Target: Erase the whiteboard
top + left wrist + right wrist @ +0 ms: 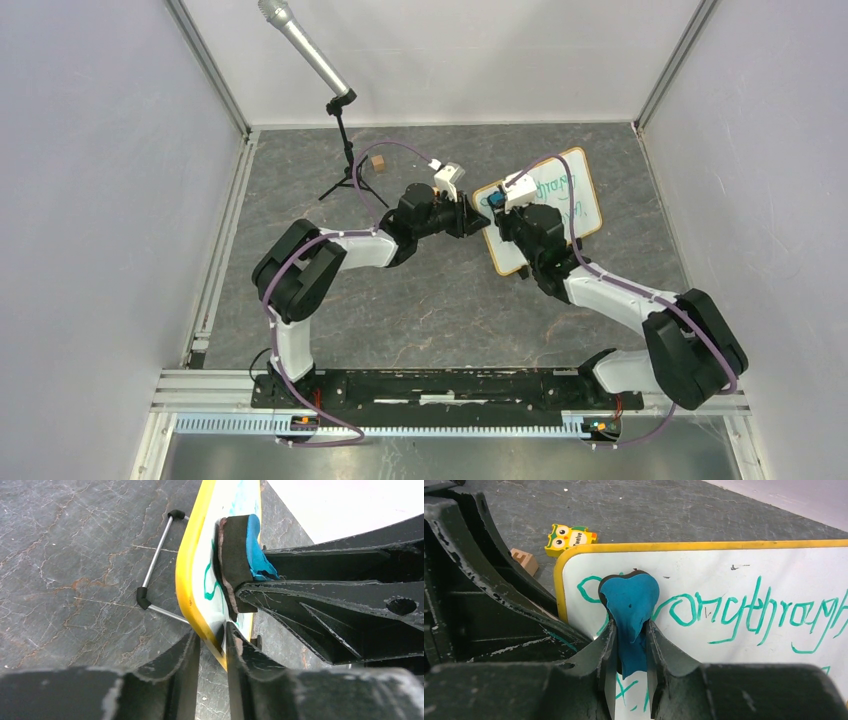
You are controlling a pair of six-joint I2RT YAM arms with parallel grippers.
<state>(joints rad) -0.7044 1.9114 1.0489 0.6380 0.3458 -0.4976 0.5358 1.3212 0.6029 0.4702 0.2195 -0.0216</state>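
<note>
The whiteboard (565,195) stands tilted at the back right, with a yellowish frame and green handwriting. My left gripper (478,216) is shut on the board's left edge; in the left wrist view its jaws (214,645) pinch the yellow frame (184,580). My right gripper (500,203) is shut on a blue-and-black eraser (629,600). The eraser presses against the board's top left corner, over the first letters of the writing (734,615). It also shows in the left wrist view (239,550), flat against the board.
A microphone (300,42) on a black tripod (350,175) stands at the back left. A small wooden block (379,162) lies beside it. A yellow owl figure (569,537) lies behind the board. The board's wire stand (156,560) rests on the grey table.
</note>
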